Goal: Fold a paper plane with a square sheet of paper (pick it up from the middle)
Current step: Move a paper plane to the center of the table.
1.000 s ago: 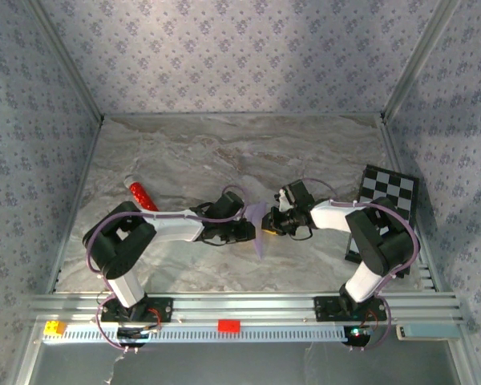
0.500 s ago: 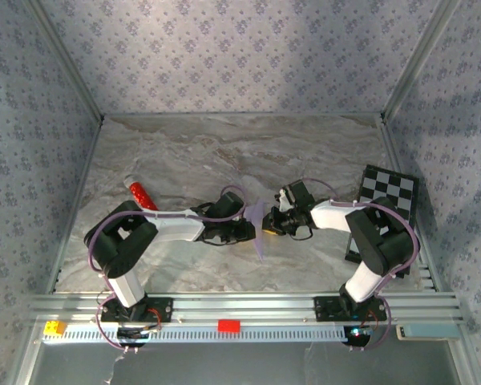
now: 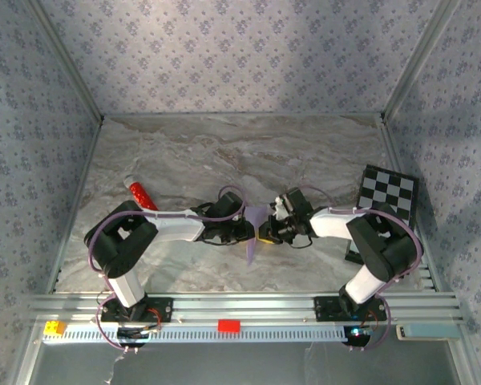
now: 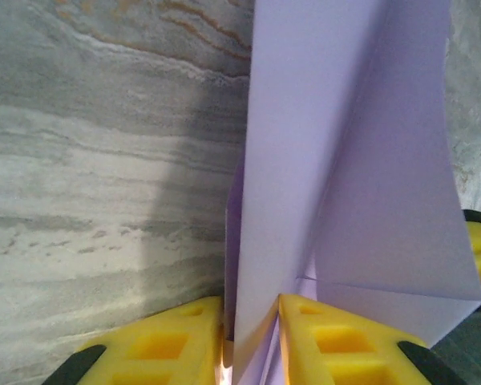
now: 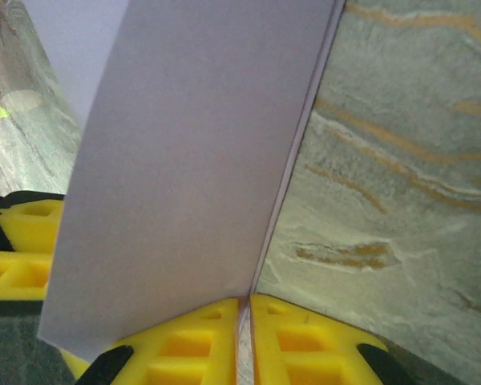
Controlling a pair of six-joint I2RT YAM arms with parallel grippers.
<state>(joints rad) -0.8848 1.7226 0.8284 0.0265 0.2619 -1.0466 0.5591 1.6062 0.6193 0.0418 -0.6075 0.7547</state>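
The left pincer (image 4: 252,311) is clamped on the half-folded lilac sheet of paper (image 4: 337,160), which stands straight out ahead of it. The right pincer (image 5: 244,309) faces it, close beside it, and nips the same sheet (creased, not yet a dart). I judge that the two opposed grips steady the crease for the next fold.

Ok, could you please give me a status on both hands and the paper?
Left hand shut on lilac paper. Right hand shut on it too. Paper folded, upright between them. Red cylinder off left, no obstruction.
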